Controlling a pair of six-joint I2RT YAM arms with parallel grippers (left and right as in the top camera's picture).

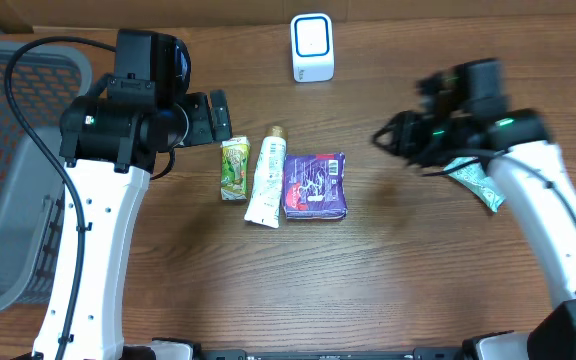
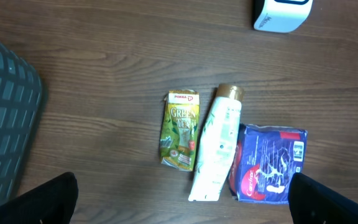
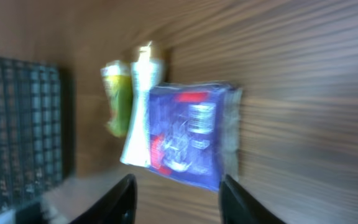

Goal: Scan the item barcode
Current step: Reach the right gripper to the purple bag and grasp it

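Three items lie side by side mid-table: a green tea packet (image 1: 234, 168), a white tube (image 1: 266, 180) and a blue packet (image 1: 315, 185). The white barcode scanner (image 1: 312, 47) stands at the back edge. My left gripper (image 1: 214, 116) hovers just left of and behind the green packet, open and empty. The left wrist view has the green tea packet (image 2: 180, 129), tube (image 2: 216, 146) and blue packet (image 2: 269, 163) ahead of the wide-open left gripper (image 2: 182, 208). My right gripper (image 1: 388, 140) is blurred, right of the blue packet, open and empty. Its wrist view shows the blue packet (image 3: 188, 134) ahead of the right gripper (image 3: 179, 205).
A grey mesh basket (image 1: 8, 170) fills the left side, also in the left wrist view as the basket (image 2: 5, 118). A green patterned packet (image 1: 478, 187) lies under my right arm. The scanner (image 2: 281, 14) shows at the top of the left wrist view.
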